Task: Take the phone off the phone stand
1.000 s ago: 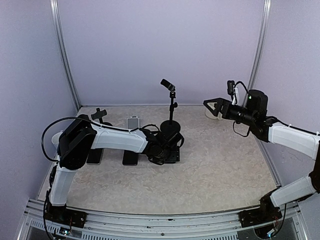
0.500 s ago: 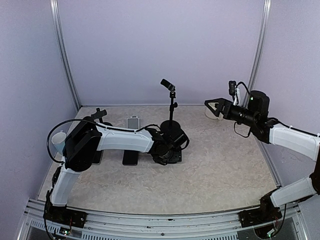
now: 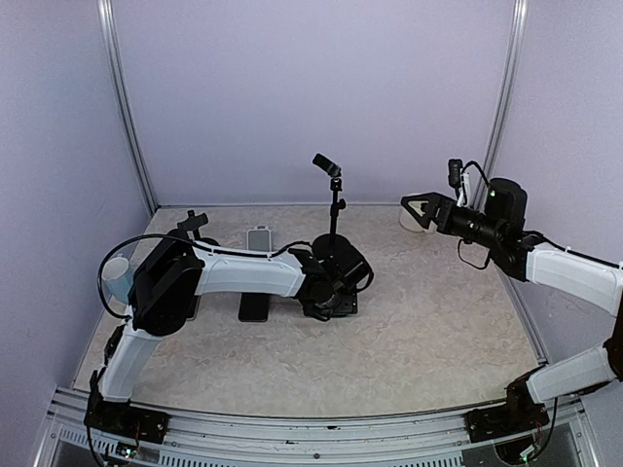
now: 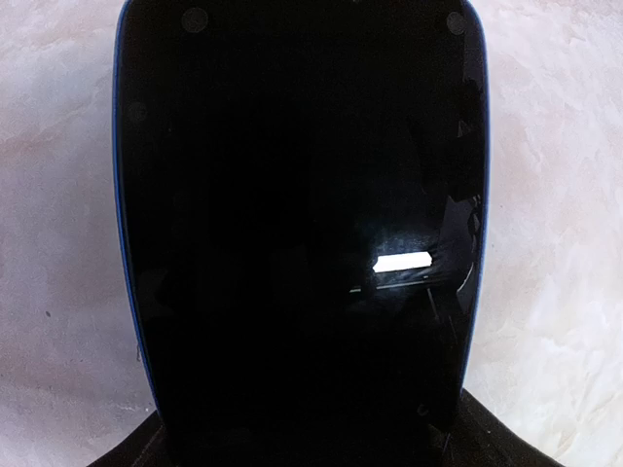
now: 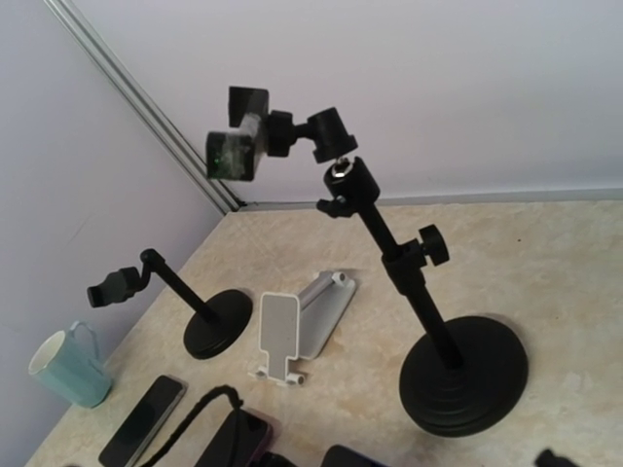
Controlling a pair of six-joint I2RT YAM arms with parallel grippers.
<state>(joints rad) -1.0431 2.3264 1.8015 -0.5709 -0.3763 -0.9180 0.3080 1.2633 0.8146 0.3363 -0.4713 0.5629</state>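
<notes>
A dark phone with a blue rim (image 4: 292, 214) fills the left wrist view, with the marbled table behind it. In the top view it is a black slab (image 3: 340, 302) low over the table, under my left gripper (image 3: 326, 292). The left gripper appears shut on it, with dark finger parts showing at the phone's lower corners. A tall black stand (image 3: 335, 209) rises just behind, its top clamp (image 5: 237, 146) empty. My right gripper (image 3: 417, 206) hovers open and empty at the far right, high above the table.
A short black stand (image 5: 170, 287) with an empty clamp and a white folding stand (image 5: 292, 331) sit at the back left. Two other phones (image 3: 253, 306) (image 3: 185, 306) lie flat on the left. A teal mug (image 5: 68, 368) stands at the left edge. A white cup (image 3: 413, 221) sits behind the right gripper.
My left gripper has slid a little to the right with the phone, closer to the tall stand's base. The right arm has shifted slightly right.
</notes>
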